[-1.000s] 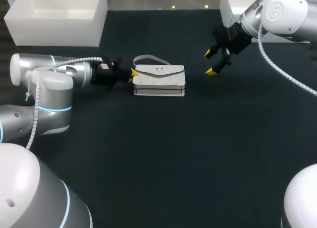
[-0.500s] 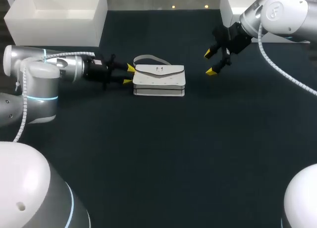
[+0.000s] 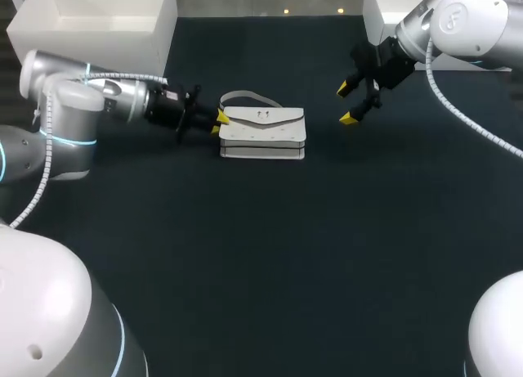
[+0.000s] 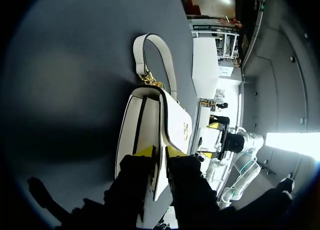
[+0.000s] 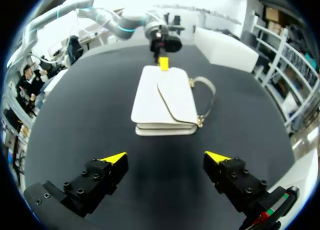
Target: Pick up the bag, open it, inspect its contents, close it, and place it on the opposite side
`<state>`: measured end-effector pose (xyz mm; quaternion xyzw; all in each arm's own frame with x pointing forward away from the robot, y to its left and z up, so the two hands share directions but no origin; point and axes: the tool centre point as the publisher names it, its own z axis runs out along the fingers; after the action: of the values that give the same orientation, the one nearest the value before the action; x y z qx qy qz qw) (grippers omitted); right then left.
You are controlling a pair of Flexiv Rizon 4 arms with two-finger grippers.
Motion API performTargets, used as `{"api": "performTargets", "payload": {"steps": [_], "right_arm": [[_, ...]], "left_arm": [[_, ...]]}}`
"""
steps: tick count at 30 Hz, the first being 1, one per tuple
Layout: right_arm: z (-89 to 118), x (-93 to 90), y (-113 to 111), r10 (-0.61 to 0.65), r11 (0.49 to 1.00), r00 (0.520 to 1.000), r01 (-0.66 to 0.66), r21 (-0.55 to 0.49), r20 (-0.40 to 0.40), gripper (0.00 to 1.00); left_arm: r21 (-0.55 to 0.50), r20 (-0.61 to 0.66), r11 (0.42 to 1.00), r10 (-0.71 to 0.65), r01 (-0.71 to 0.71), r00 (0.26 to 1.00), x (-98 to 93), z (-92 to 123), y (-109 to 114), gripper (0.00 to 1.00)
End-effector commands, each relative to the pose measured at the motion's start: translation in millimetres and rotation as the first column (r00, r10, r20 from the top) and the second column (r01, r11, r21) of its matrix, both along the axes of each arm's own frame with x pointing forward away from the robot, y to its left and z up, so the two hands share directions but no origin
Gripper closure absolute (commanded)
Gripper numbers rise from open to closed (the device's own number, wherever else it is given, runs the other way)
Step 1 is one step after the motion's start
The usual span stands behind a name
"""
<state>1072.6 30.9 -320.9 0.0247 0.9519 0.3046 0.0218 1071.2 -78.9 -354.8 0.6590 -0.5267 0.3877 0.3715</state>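
The left gripper (image 3: 219,122) has its fingers nearly together, pinched on the left end of the bag (image 3: 262,132). The right gripper (image 3: 353,103) hangs wide apart and empty at upper right. The bag lies flat at upper centre, long axis left-right, strap (image 3: 243,96) toward the top edge.

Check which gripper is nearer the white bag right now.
Left. The left gripper is at the white bag, its fingers pinching the bag's end on that arm's side. The right gripper is open and off the other end, apart from the bag.
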Motion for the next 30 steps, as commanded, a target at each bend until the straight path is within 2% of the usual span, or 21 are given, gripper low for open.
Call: {"api": "performTargets", "payload": {"steps": [1,3,9,11,13,20,30], "right_arm": [[-1,1.3,0,0.002,1.000,1.000,-0.002,0.002,-0.001,0.00],[-1,1.3,0,0.002,1.000,1.000,-0.002,0.002,-0.001,0.00],[-1,1.3,0,0.002,1.000,1.000,-0.002,0.002,-0.001,0.00],[-1,1.3,0,0.002,1.000,1.000,-0.002,0.002,-0.001,0.00],[-1,1.3,0,0.002,1.000,1.000,-0.002,0.002,-0.001,0.00],[-1,1.3,0,0.002,1.000,1.000,-0.002,0.002,-0.001,0.00],[-1,1.3,0,0.002,1.000,1.000,-0.002,0.002,-0.001,0.00]], "left_arm": [[0.003,-0.012,1.000,-0.023,0.023,1.000,1.4,-2,0,0.91],[0.010,-0.013,1.000,-0.027,0.028,1.000,0.2,-3,0,0.91],[0.016,-0.017,0.999,-0.033,0.033,0.999,-0.4,-1,2,0.79],[0.018,-0.016,0.999,-0.033,0.033,0.999,-0.1,0,2,0.80],[0.020,-0.014,0.999,-0.033,0.033,0.999,-0.1,0,2,1.00],[0.011,-0.013,0.999,-0.048,0.048,0.999,-3.3,-4,-5,1.00],[0.001,-0.001,0.999,-0.042,0.042,0.999,13.3,-4,-24,1.00]]}}
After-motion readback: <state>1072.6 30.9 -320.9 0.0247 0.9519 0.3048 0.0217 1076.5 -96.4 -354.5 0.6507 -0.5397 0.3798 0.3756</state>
